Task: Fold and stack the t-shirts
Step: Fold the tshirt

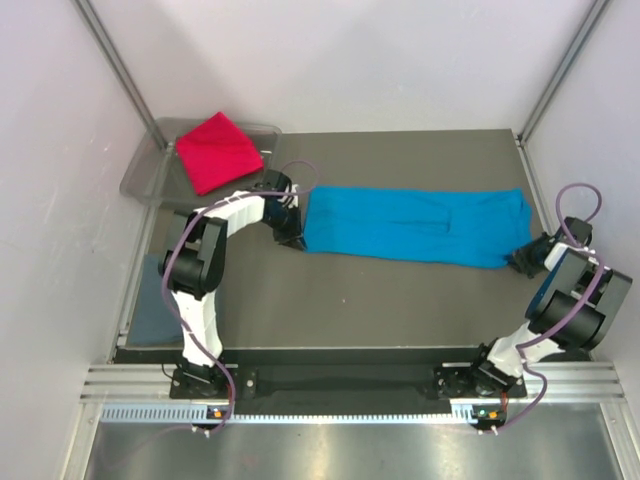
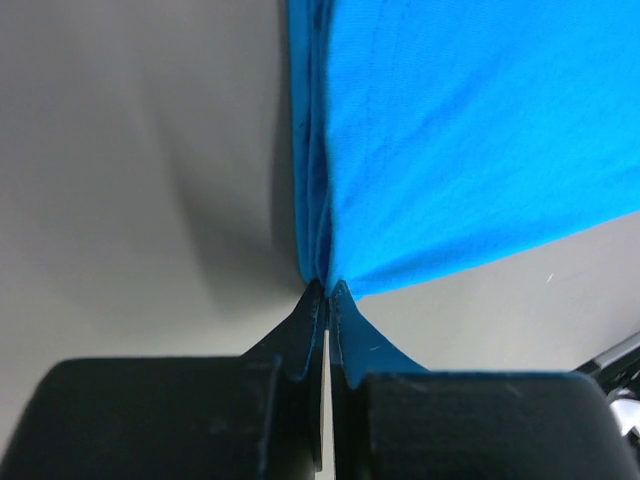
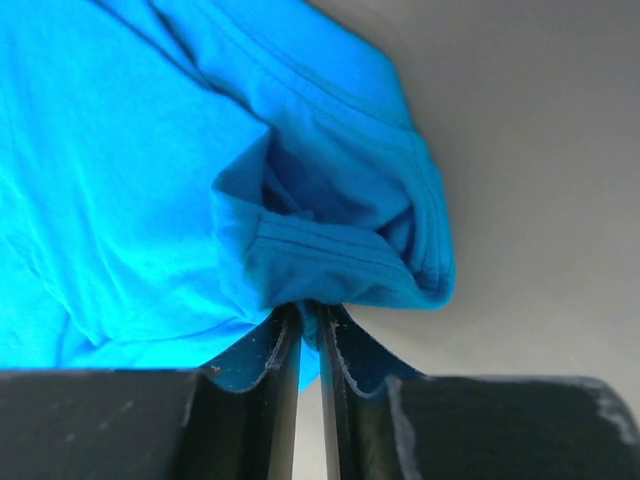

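Observation:
The turquoise-blue t-shirt [image 1: 415, 225] lies stretched in a long folded band across the middle of the table. My left gripper [image 1: 291, 238] is shut on its near left corner; in the left wrist view [image 2: 327, 292] the cloth [image 2: 460, 130] is pinched between the fingertips. My right gripper [image 1: 524, 262] is shut on the shirt's near right corner; in the right wrist view [image 3: 310, 312] the hemmed cloth [image 3: 330, 250] bunches at the fingertips. The crimson red t-shirt [image 1: 217, 150] lies folded in the tray. A slate grey-blue t-shirt [image 1: 150, 305] shows partly at the table's left edge behind the left arm.
The clear grey plastic tray [image 1: 150, 170] stands at the back left corner, holding the red shirt. White walls and metal posts enclose the dark table [image 1: 380, 300] on three sides. The arm bases sit on a rail at the near edge.

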